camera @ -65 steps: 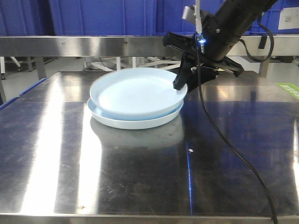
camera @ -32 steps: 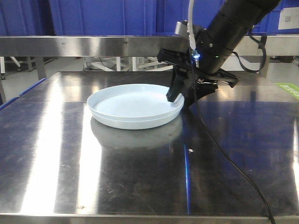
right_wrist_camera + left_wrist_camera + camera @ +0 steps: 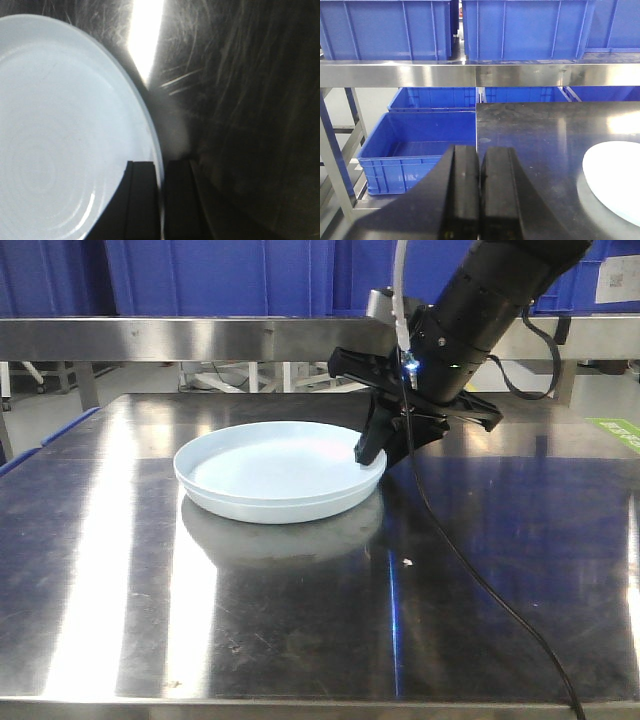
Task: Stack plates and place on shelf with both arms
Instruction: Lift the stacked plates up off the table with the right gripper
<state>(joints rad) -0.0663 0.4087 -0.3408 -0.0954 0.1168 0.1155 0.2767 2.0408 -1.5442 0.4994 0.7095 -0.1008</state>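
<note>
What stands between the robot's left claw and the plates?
Nothing visible does. In the left wrist view, only bare table lies between the shut left gripper and the plates. The right gripper is clamped on their rim.

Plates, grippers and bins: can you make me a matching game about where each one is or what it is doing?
Things
1. plates
2. right gripper
3. left gripper
4. upper blue bins

Places or states
A. jaws closed on nothing
B. up on the steel shelf
C. nested together on the table
D. jaws pinching a pale rim

Pairs: 1-C, 2-D, 3-A, 4-B
</note>
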